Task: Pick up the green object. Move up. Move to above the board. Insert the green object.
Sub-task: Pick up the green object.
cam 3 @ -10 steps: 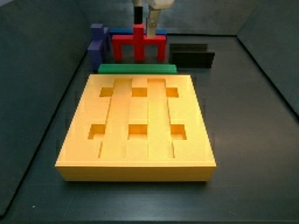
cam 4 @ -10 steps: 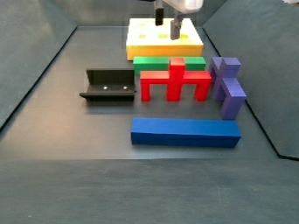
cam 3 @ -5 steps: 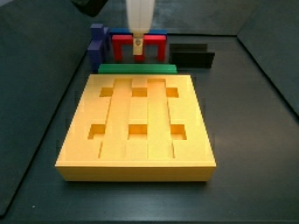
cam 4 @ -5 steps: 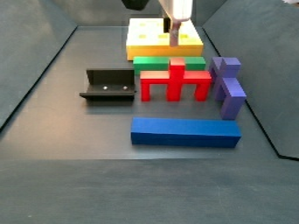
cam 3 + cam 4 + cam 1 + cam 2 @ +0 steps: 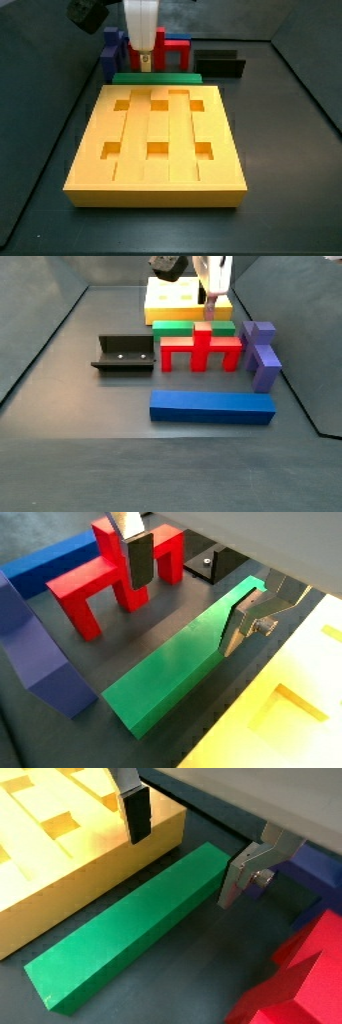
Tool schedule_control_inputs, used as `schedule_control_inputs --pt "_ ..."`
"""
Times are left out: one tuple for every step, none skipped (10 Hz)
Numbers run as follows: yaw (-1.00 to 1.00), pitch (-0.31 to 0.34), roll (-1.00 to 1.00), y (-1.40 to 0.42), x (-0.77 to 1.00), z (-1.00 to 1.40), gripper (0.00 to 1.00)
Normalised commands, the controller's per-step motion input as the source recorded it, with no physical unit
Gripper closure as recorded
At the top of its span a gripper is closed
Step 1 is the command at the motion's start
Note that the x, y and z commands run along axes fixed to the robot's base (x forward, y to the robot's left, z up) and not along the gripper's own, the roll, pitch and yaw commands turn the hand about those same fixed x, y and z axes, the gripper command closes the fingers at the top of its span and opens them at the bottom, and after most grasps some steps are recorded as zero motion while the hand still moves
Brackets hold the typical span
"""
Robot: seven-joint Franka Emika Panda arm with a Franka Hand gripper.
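The green object (image 5: 156,77) is a long green bar lying on the floor just beyond the far end of the board (image 5: 156,185). It shows in both wrist views (image 5: 174,672) (image 5: 120,938) and in a side view (image 5: 194,328). The board is a thick yellow-orange slab with six square holes (image 5: 171,306) (image 5: 54,863) (image 5: 287,712). My gripper (image 5: 140,66) (image 5: 214,311) is open and empty, low over the green bar, near its middle. In both wrist views (image 5: 187,612) (image 5: 182,868) one finger is on each side of the bar, apart from it.
A red cross-shaped piece (image 5: 167,50) (image 5: 201,351) (image 5: 114,577) stands just beyond the green bar. A purple piece (image 5: 261,351) (image 5: 112,50) is beside it. A blue block (image 5: 211,406) lies farther off. The fixture (image 5: 221,62) (image 5: 123,354) stands to one side.
My gripper has come down and moved sideways, from high above the red piece to just over the green bar, near its middle. Nothing else has moved.
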Motion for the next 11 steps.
schedule_control_inputs --pt "-0.02 -0.190 -0.35 0.08 0.00 -0.34 0.00" --pt "0.00 -0.180 -0.33 0.03 0.00 -0.33 0.00" --pt "0.00 -0.149 -0.24 0.00 0.00 -0.28 0.00" --pt "-0.03 -0.096 -0.10 0.00 0.00 -0.25 0.00" --pt "-0.09 -0.036 -0.04 0.00 0.00 -0.24 0.00" --pt "-0.18 0.000 0.00 0.00 0.10 -0.20 0.00" --pt "-0.24 0.029 0.00 0.00 0.12 -0.16 0.00" --pt "-0.26 0.029 0.00 0.00 0.11 -0.15 0.00" --pt "-0.19 0.004 0.00 0.00 0.00 -0.14 0.00" --pt "-0.13 0.000 0.00 0.00 0.00 -0.17 0.00" --pt "-0.07 0.000 0.00 0.03 -0.07 -0.17 0.00"
